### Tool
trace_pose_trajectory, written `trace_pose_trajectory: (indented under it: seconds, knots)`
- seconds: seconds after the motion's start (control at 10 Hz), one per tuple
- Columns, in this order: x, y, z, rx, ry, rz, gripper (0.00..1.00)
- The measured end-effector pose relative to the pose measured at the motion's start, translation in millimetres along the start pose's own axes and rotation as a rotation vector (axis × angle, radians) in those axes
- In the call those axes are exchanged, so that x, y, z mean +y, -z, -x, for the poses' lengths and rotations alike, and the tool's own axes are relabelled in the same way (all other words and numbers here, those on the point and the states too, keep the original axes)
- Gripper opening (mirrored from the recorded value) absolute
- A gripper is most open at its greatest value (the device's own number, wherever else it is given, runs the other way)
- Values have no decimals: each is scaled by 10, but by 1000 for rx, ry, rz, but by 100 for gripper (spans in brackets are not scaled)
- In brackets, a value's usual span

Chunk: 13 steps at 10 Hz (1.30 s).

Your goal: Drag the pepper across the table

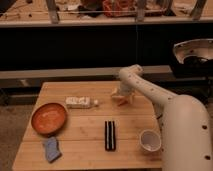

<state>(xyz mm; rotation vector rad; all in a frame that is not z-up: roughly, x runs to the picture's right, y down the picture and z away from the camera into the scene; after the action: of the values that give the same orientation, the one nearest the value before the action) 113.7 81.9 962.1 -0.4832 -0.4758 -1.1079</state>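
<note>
My gripper is down at the far middle-right of the light wooden table, at the end of the white arm that reaches in from the right. A small orange patch right at the gripper's tip looks like the pepper. It lies on the table top and is mostly hidden by the gripper. I cannot tell whether the gripper holds it or only touches it.
A white bottle lies left of the gripper. An orange-brown bowl sits at the left, with a blue cloth in front of it. A black bar lies mid-front and a white cup stands front right.
</note>
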Motion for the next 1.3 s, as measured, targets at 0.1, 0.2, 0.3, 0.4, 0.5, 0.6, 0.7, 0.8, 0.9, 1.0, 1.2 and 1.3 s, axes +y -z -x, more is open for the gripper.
trace_pose_trajectory:
  seconds: [0.1, 0.2, 0.3, 0.4, 0.5, 0.6, 0.7, 0.8, 0.9, 1.0, 1.2, 1.3]
  knots:
    - [8, -11, -1, -2, 2, 2, 80]
    - [4, -15, 1, -3, 4, 3, 80]
    - [-8, -19, 4, -3, 6, 4, 78]
    - [-19, -31, 13, -6, 10, 6, 75]
    - [-31, -37, 16, -8, 13, 7, 72]
    - [-25, -38, 14, -9, 14, 9, 67]
    - [-21, -41, 14, -10, 14, 9, 57]
    - [-23, -46, 10, -11, 16, 10, 46]
    - [-33, -52, 7, -11, 18, 10, 38]
    - [-31, -53, 6, -10, 18, 11, 30]
    - [-27, -21, 3, -10, 18, 11, 8]
    - [-29, -14, 10, -12, 19, 12, 3]
